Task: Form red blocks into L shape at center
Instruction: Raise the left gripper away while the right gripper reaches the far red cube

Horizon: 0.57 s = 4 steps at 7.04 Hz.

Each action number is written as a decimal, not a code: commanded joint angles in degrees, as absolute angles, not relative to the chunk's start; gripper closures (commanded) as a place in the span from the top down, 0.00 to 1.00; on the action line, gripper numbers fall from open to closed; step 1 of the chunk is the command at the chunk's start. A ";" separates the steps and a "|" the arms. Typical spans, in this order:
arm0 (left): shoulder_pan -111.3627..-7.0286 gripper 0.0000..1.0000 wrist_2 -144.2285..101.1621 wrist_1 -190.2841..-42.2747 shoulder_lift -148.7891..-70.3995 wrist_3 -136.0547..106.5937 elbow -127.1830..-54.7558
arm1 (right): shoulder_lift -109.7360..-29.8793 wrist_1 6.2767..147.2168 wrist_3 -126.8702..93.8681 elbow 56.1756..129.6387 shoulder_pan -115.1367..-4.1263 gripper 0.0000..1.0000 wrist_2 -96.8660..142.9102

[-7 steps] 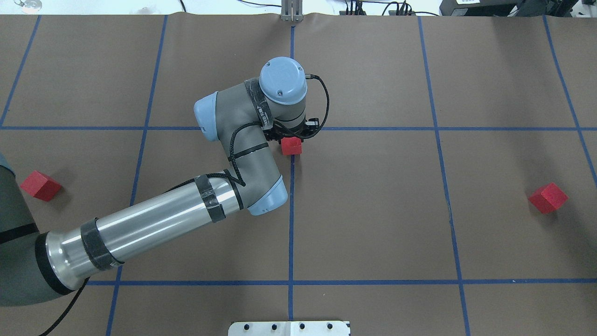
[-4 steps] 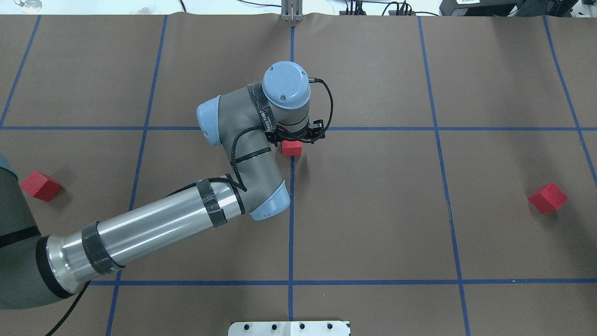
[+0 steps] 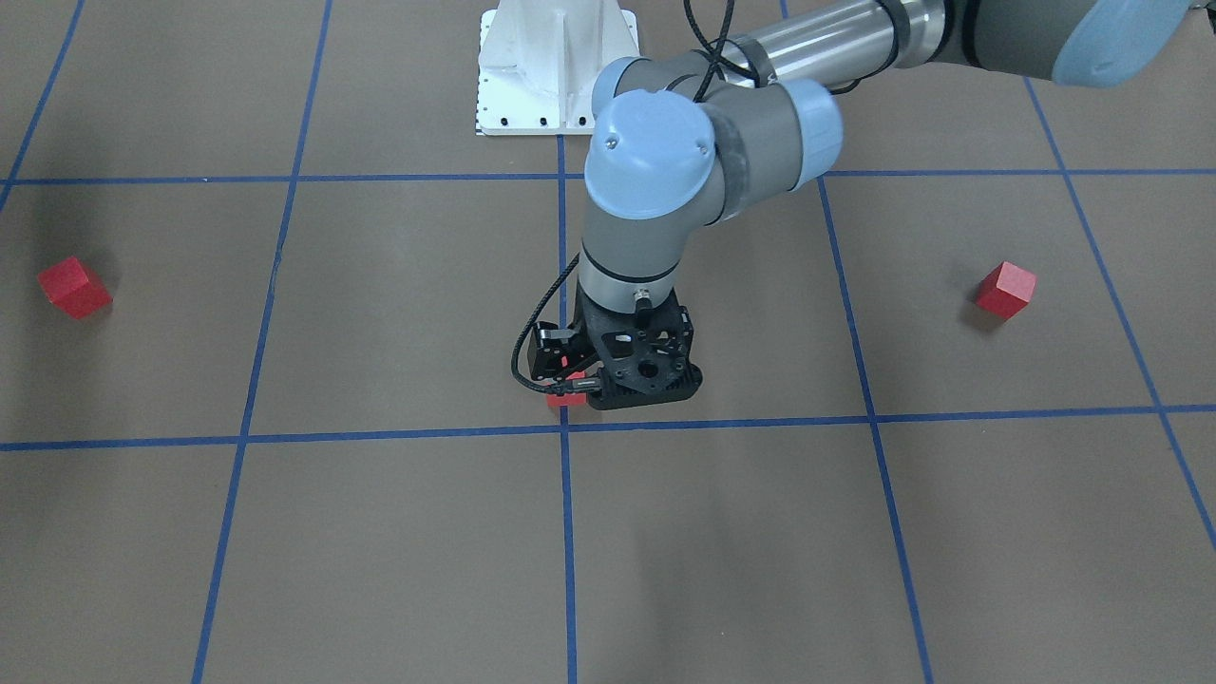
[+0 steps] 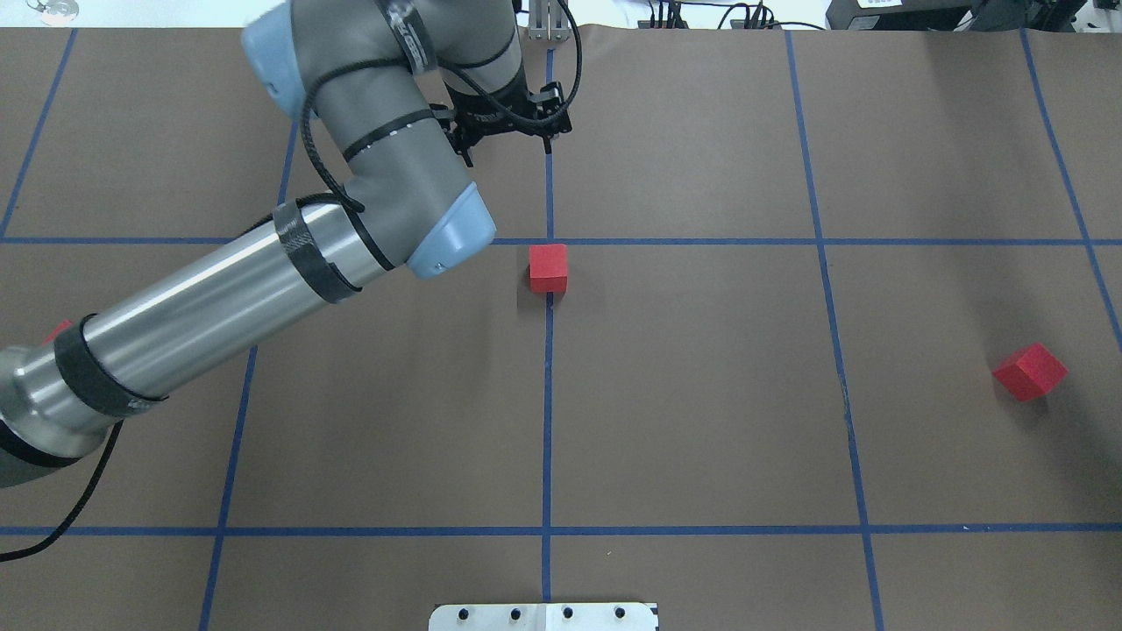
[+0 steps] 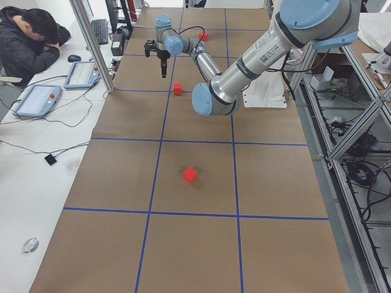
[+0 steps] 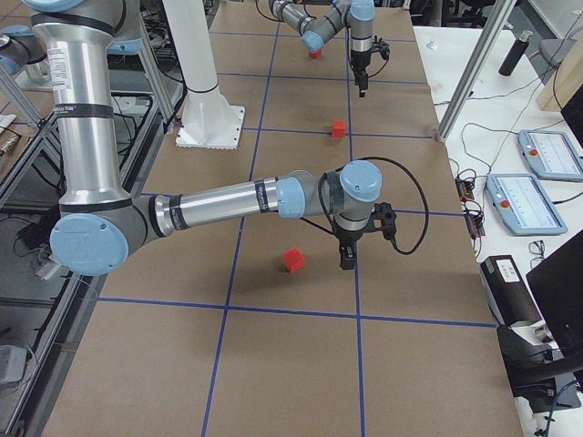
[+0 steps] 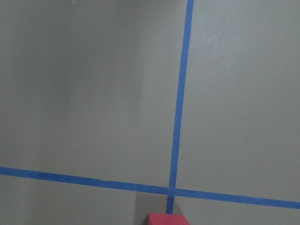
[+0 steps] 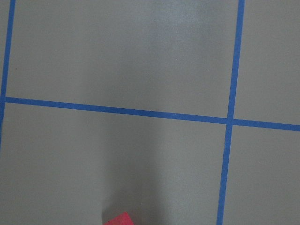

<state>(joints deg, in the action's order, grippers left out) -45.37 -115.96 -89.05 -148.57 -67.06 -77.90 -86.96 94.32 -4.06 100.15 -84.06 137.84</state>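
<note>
One red block [image 4: 548, 267] lies free just on the robot's side of the center crossing [image 4: 550, 241]; the left wrist view shows its top edge [image 7: 166, 219]. In the overhead view my left gripper [image 4: 507, 145] is raised beyond the crossing, open and empty. In the front-facing view it [image 3: 608, 380] only looks close to that block [image 3: 567, 400]. A second red block [image 4: 1030, 372] lies far right. The third [image 3: 1005, 290] lies far left, mostly hidden by my left arm in the overhead view. My right gripper [image 6: 346, 262] shows only in the exterior right view, beside the right block [image 6: 292, 260]; it is empty, but I cannot tell whether it is open or closed.
A white base plate [image 4: 543, 616] sits at the near edge. A metal post [image 4: 548, 22] stands at the far edge on the centre line. A person [image 5: 27, 39] and tablets [image 5: 36, 101] are at the side bench beyond the table.
My left gripper has let go of the centre block, risen and moved toward the far edge. The block stays by the crossing. My arm now covers most of the left block.
</note>
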 commanded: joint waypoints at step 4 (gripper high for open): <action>-49.13 1.00 -117.25 -84.37 -145.38 -63.98 -85.42 | -99.56 75.95 -5.19 104.32 -77.26 0.99 137.28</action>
